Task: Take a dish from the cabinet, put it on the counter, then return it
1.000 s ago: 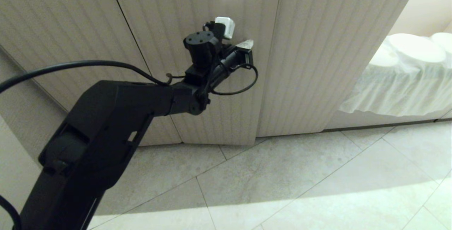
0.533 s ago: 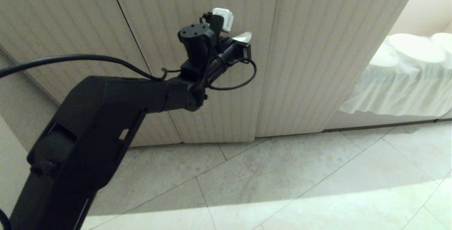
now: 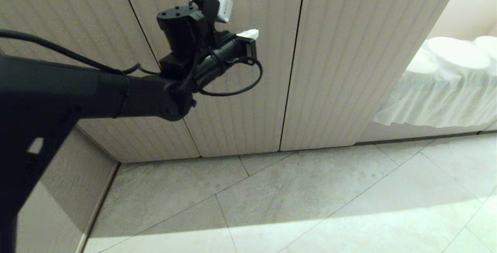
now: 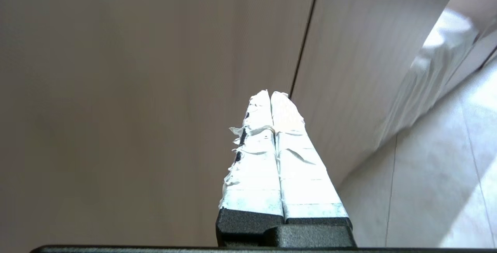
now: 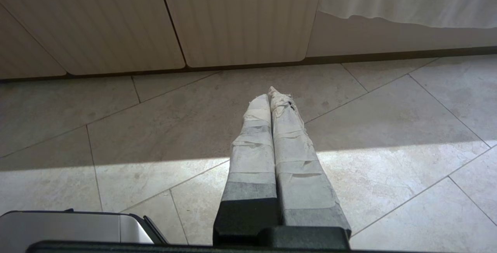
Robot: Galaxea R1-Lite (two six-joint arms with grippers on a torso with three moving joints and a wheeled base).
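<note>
head view: cabinet doors closed

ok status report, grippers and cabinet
Left gripper shut, empty, raised before pale beige fluted cabinet doors. Right gripper shut, parked over floor. Doors closed; white dishes visible at right.

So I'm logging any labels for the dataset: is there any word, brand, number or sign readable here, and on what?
None can be read. The fluted cabinet doors, the floor tiles, the white cloth and the taped fingers of both grippers carry no visible text.
</note>
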